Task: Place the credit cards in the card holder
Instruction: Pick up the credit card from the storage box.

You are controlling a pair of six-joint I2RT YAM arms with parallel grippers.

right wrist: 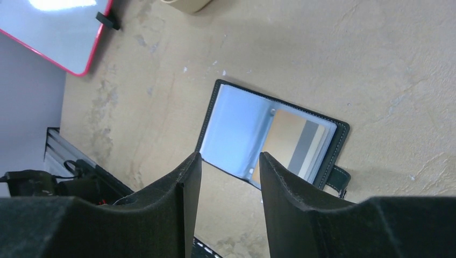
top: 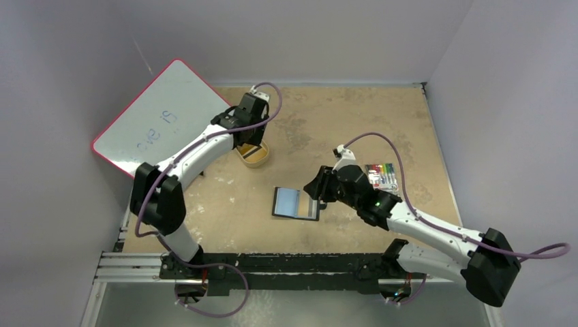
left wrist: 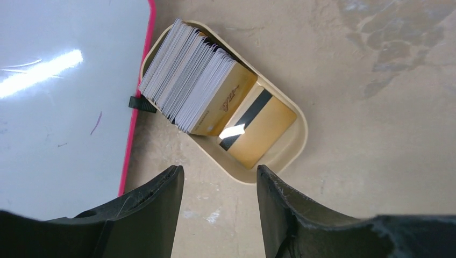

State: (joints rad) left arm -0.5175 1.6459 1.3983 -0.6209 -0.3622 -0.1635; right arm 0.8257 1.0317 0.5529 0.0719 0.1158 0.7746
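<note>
Here we see the left gripper [left wrist: 219, 177] poised over the far-left part of the table [top: 354, 122], its jaws standing apart with nothing between them. Just beyond its fingertips [left wrist: 161, 193] sits a cream oval tin [left wrist: 300, 141], close beside the pink edge of a whiteboard [left wrist: 64, 80] that lies tilted against the left wall. In the tin we find the credit cards [left wrist: 188, 75]: a thick stack leaning on edge at the end nearer the whiteboard, the front card's gold face showing. One loose card [left wrist: 261, 126] lies in the tin's bottom with its black magnetic stripe up, one end tucked under the stack. The right gripper [right wrist: 230, 161] hovers near the middle of the table, directly above the card holder [right wrist: 236, 126], and its jaws are likewise apart and empty. The card holder lies open and flat, well apart from the tin, with its blue lining facing up. Behind the clear sleeve on one half we can make out a gold card [right wrist: 293, 141] with a grey stripe, while the other half shows only pale blue. A small black snap tab [right wrist: 337, 177] sticks out from the edge on the card's side. A small multicoloured striped item [top: 382, 176] lies on the table just beyond the right arm's wrist.
</note>
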